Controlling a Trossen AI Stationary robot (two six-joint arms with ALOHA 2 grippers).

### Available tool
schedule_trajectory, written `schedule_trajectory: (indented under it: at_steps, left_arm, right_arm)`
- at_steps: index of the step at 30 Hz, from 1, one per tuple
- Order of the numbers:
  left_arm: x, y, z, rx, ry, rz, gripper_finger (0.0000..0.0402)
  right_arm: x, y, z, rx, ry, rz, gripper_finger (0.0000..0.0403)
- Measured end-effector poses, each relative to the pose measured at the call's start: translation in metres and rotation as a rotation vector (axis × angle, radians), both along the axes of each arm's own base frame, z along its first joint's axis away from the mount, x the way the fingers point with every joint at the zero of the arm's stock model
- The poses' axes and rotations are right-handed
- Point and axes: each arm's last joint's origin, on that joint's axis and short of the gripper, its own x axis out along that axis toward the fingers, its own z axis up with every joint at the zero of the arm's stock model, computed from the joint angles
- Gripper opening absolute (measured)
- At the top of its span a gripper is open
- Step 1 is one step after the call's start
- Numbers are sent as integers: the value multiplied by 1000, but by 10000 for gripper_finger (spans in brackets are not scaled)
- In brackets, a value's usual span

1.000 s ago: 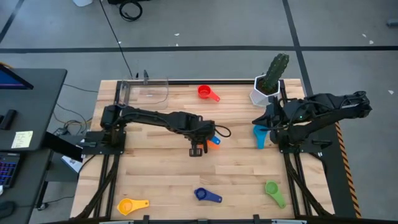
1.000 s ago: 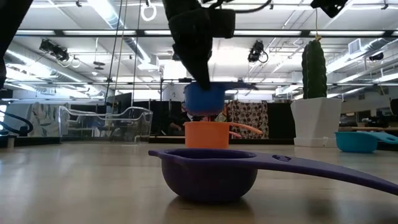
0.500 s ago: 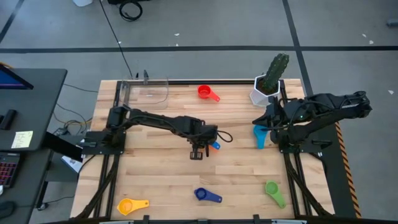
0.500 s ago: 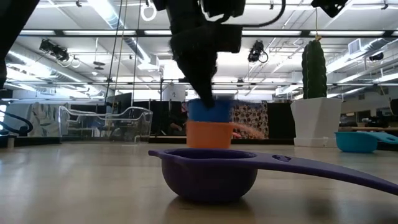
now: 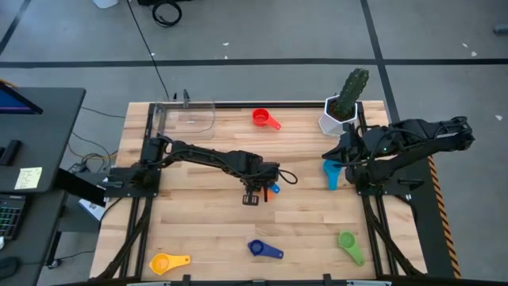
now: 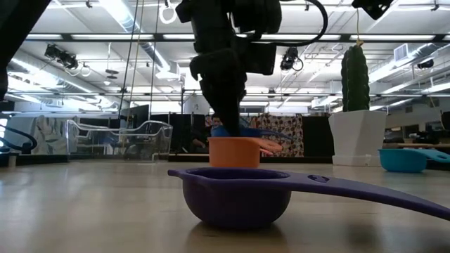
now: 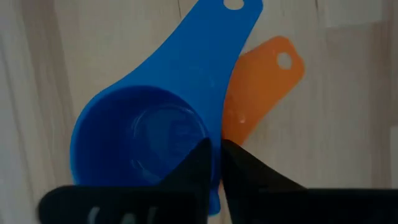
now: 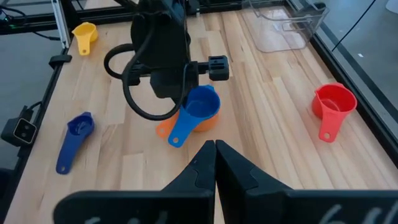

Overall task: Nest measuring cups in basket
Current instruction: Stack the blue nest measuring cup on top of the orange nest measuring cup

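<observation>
My left gripper [image 5: 260, 191] stands at mid-table, opening to let go of the blue measuring cup [image 7: 140, 134]. That cup sits inside the orange cup [image 6: 234, 152], and the two handles fan out side by side. My right gripper [image 8: 214, 148] is shut and hovers at the right side, above the light blue cup [image 5: 332, 171]. Resting on the table are the red cup [image 5: 264, 119], yellow cup [image 5: 168, 262], dark blue cup [image 5: 263, 249] and green cup [image 5: 349, 244]. The clear basket [image 5: 190, 117] stands at the far left corner. My left gripper is letting go of the blue cup's rim [image 7: 214, 134] beside the root of its handle, one finger inside the bowl and one outside. The fingers come from above, pointing down. The cup sits upright, sunk into the orange cup, which stands on the table.
A white pot with a green cactus [image 5: 343, 111] stands at the far right, close to my right arm. The dark blue cup [image 6: 239, 193] lies near the table's near edge. Bare wood lies between the basket and the stacked cups.
My left gripper has moved down and is now opening to let go of the blue cup. The blue cup hung just above the orange cup a second ago and now sits sunk inside it, only its rim showing above.
</observation>
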Motion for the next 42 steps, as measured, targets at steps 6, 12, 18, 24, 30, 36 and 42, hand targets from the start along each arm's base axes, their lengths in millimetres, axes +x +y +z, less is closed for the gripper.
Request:
schedule_trajectory:
  at_steps: [6, 12, 18, 24, 30, 36, 42]
  left_arm:
    - [2, 0, 7, -7, -15, 18, 81]
    - [7, 0, 35, -10, -33, 27, 82]
    - [-3, -5, 68, -68, 55, 127, 81]
    - [-14, -27, 56, -183, 173, 187, 57]
    - [-16, -42, 35, -200, 182, 240, 7]
    - [-7, -48, 14, -248, 66, 260, 5]
    - [-11, -38, -7, -243, 88, 331, 3]
  right_arm:
    - [0, 0, 0, 14, -1, -8, 10]
    - [0, 0, 0, 22, -2, -15, 10]
    - [15, 2, -8, 46, 58, -67, 9]
    - [45, 3, -28, 72, 200, -166, 7]
    - [69, 3, -47, 64, 318, -178, 3]
    - [90, -2, -67, 41, 434, -159, 2]
    - [109, -16, -91, 56, 514, -112, 2]
